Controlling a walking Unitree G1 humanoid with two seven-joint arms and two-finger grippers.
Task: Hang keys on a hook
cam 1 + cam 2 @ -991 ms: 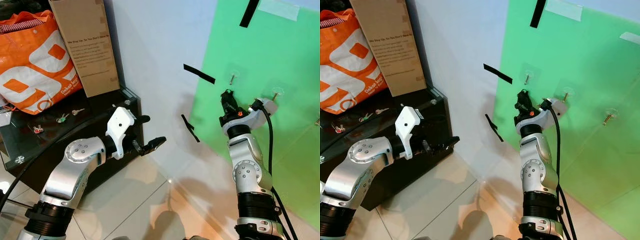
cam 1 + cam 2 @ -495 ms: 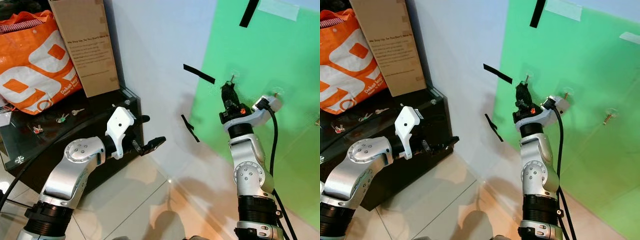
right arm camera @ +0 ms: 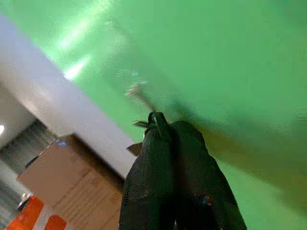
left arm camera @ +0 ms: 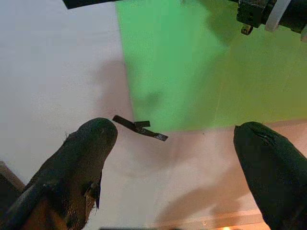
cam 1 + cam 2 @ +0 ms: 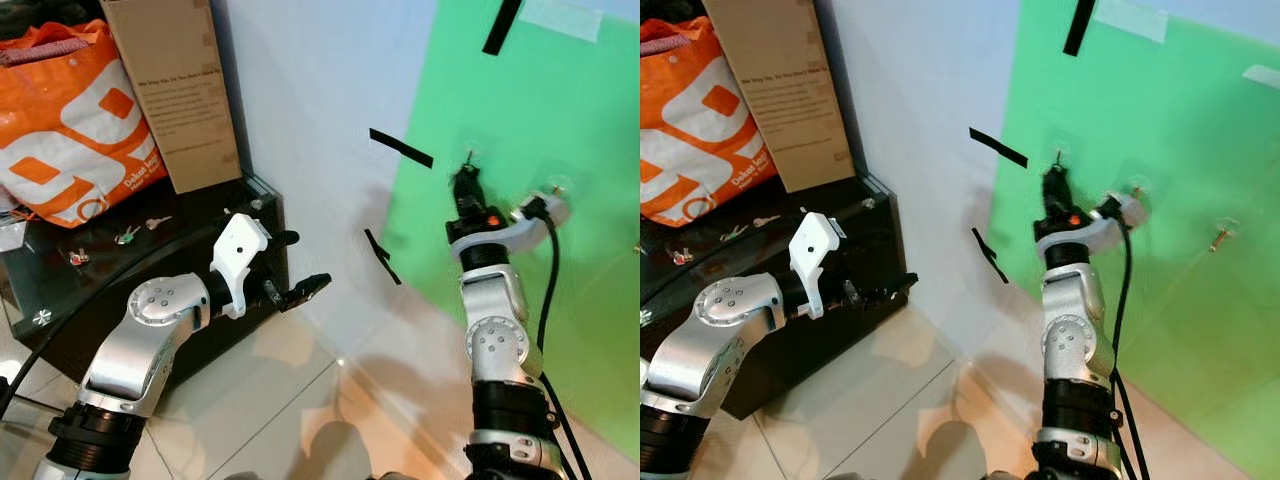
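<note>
Right tool (image 5: pixel 463 183) raised against the green board (image 5: pixel 560 110), fingers pressed together on a small metal loop at their tips, judged to be the key ring (image 3: pixel 152 118); the keys themselves can't be made out. The hook (image 5: pixel 468 157), a short peg on a clear stick-on pad, sits just above and beyond the fingertips, its axis jutting out from the board toward the room. The ring is near the peg's tip, not yet over it. Right arm is the one at work.

Left tool (image 5: pixel 300 290) hangs spread wide, holding nothing, well apart beside the black cabinet (image 5: pixel 150 270). More hooks (image 5: pixel 1218 238) further along the board. Black tape strips (image 5: pixel 400 148) on the wall; nothing blocks the approach. Spare keys (image 5: pixel 125 237) lie on the cabinet top, near an orange bag (image 5: pixel 70 130) and a cardboard box (image 5: pixel 175 90).
</note>
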